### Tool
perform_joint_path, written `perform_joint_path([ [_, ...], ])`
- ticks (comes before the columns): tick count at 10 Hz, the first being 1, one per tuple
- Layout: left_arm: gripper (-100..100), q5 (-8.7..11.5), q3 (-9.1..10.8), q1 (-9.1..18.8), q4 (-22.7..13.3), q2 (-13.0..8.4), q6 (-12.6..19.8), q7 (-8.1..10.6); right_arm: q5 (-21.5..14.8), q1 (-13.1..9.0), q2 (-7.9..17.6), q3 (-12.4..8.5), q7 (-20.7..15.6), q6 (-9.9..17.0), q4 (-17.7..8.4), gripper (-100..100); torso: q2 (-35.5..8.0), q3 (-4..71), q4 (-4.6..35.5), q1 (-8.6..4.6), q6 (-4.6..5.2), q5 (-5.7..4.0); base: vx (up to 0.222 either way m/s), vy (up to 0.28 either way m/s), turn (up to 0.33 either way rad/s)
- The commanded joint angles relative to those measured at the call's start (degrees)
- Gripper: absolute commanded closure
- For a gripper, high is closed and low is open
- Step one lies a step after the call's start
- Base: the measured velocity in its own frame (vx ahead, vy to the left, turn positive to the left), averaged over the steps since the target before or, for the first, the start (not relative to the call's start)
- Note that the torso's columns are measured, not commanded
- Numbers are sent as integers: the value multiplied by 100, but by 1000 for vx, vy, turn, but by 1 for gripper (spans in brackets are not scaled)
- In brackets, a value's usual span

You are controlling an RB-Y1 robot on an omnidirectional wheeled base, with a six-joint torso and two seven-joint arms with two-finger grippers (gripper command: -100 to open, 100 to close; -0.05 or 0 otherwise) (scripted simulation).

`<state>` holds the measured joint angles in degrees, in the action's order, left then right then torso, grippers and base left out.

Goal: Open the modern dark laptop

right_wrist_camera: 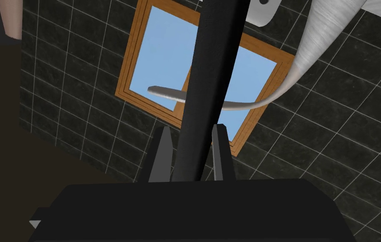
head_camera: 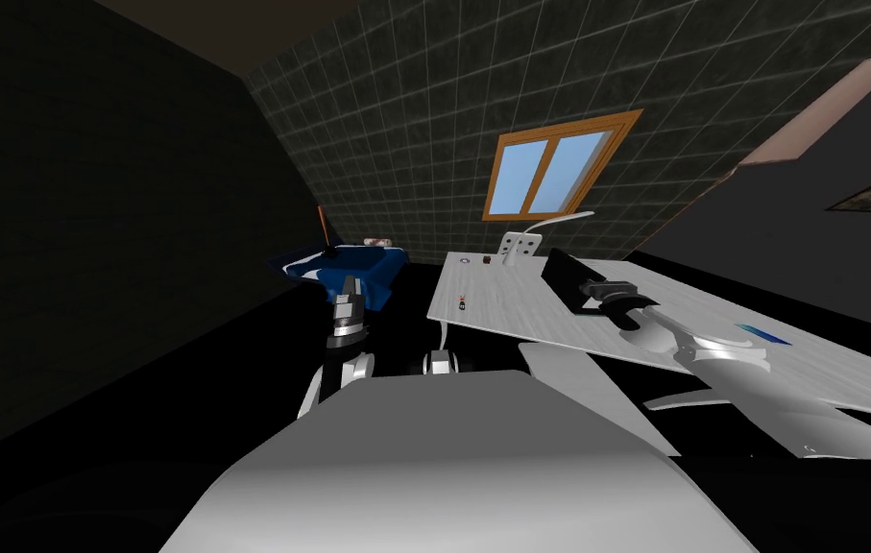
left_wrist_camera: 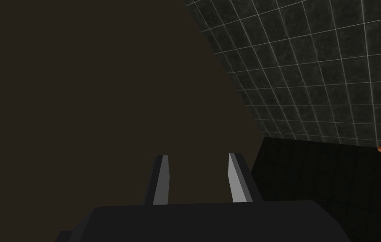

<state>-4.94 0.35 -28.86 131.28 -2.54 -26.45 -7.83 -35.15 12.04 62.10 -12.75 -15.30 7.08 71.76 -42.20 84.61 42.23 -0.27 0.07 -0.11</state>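
The dark laptop (head_camera: 566, 276) sits on the white desk (head_camera: 510, 312) to my right. My right gripper (head_camera: 602, 289) is at its near edge. In the right wrist view a black slab, the laptop lid (right_wrist_camera: 210, 84), runs edge-on away from the hand, and the right gripper (right_wrist_camera: 191, 128) is partly open around it, with a gap between it and the right finger. How far the lid is raised I cannot tell. My left gripper (head_camera: 350, 284) is held up left of the desk, away from the laptop. In the left wrist view the left gripper (left_wrist_camera: 198, 156) is open with nothing between its fingers.
A curved white desk lamp (head_camera: 558, 221) and a white holed block (head_camera: 517, 246) stand at the desk's far edge. Small items (head_camera: 462, 304) lie near its left edge. A blue object (head_camera: 366, 269) is beyond my left gripper. A window (head_camera: 553, 173) is in the tiled wall.
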Motion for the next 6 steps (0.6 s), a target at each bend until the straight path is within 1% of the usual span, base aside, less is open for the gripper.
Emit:
perform_joint_path([
  [1, 0, 0, 0, 0, 0, 0, 0, 0, 499, -9, 259, 83, 310, -196, -336, 100, -1, -1, 1, -3, -4, 0, -13, -66, 51],
  [2, 0, 0, 0, 0, 0, 0, 0, 0, 571, -9, 259, 83, 310, -196, -336, 100, 1, 0, 1, -1, -3, 1, -6, -50, 7],
  [3, 0, 0, 0, 0, 0, 0, 0, 0, 503, -19, 247, 75, 292, -200, -315, 100, 6, 2, -3, 6, -5, -4, -4, -19, -4],
  [4, 0, 0, 0, 0, 0, 0, 0, 0, 802, -29, 306, 181, 551, -304, -460, 100, 10, 4, -7, 18, -8, -4, -50, -64, 86],
  [6, 0, 0, 0, 1, 0, 0, 0, 0, 1110, -32, 358, 296, 800, -401, -604, 100, 9, 3, -10, -26, -14, -24, -66, -104, 95],
])
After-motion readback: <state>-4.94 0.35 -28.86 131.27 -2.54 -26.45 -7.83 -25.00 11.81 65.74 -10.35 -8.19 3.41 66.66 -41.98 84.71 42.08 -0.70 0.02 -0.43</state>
